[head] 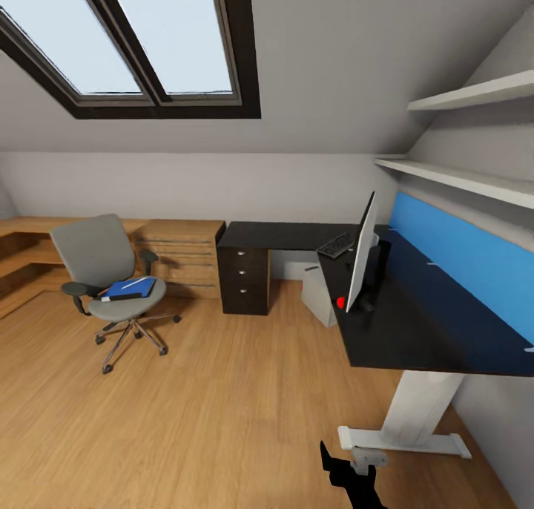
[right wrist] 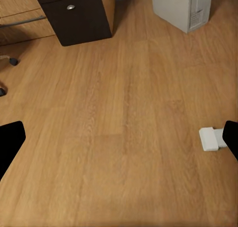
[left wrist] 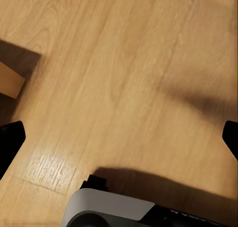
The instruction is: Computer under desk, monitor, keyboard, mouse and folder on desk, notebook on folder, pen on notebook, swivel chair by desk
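Observation:
The swivel chair (head: 111, 279) stands on the floor left of the desk (head: 415, 323), well apart from it. On its seat lies the blue folder (head: 135, 287) with the white pen (head: 133, 280) across it, and a thin dark edge, the notebook (head: 119, 297), at its front. The monitor (head: 363, 253) stands edge-on on the desk, the keyboard (head: 337, 244) beyond it. Under the desk stands the grey computer (head: 319, 295) (right wrist: 183, 6). The mouse is hidden. My left gripper (left wrist: 119, 137) and right gripper (right wrist: 119, 140) both hang open over bare floor.
Black drawers (head: 245, 279) (right wrist: 79, 13) close the desk's far end, with a wooden drawer chest (head: 182, 260) beside them. The desk's white pedestal foot (head: 404, 442) (right wrist: 213, 138) lies near my right arm. Shelves (head: 475, 179) run above the desk. Wide plank floor lies between me and the chair.

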Controlling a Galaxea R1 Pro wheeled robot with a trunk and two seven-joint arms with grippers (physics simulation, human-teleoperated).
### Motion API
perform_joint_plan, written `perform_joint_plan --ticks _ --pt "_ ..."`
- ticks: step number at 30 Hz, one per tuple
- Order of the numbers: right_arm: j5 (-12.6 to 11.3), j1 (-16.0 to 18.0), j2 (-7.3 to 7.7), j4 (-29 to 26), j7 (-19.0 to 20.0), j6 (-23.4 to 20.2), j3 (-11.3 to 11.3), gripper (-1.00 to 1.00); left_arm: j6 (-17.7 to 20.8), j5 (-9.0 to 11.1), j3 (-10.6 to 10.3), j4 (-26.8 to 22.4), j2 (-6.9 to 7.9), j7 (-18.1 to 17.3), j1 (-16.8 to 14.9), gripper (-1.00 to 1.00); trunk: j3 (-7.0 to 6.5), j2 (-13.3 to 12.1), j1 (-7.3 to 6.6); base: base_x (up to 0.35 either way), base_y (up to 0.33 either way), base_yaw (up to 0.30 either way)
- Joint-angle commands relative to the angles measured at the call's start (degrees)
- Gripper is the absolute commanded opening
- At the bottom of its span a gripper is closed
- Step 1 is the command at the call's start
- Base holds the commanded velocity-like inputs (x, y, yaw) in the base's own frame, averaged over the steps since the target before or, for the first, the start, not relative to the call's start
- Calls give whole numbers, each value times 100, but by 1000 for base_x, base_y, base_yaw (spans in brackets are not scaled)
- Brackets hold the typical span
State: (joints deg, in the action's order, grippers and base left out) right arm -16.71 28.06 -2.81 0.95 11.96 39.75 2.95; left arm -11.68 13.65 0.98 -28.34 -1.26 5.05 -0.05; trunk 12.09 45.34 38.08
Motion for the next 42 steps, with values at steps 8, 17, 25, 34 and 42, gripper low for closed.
perform_joint_plan --ticks 8,17,25,34,42 --pt "-57 6 0 10 34 32 30 100 -10 26 27 -5 4 12 2 100 -201 -317 -175 -4 -8 0" --pt "-52 6 0 10 34 25 30 100 23 35 222 -12 11 17 1 100 -442 -678 -373 0 0 0" --pt "-52 6 0 10 34 24 30 100 32 16 241 -8 -14 12 -1 100 -646 -999 -549 -156 -237 0" --pt "-52 6 0 10 34 15 30 100 41 17 238 -5 -13 14 0 100 -815 -1360 -746 -145 -315 0" --pt "-44 6 -12 10 33 -3 35 100 35 19 245 -5 -13 15 -2 100 -959 -1680 -922 -101 -325 0"
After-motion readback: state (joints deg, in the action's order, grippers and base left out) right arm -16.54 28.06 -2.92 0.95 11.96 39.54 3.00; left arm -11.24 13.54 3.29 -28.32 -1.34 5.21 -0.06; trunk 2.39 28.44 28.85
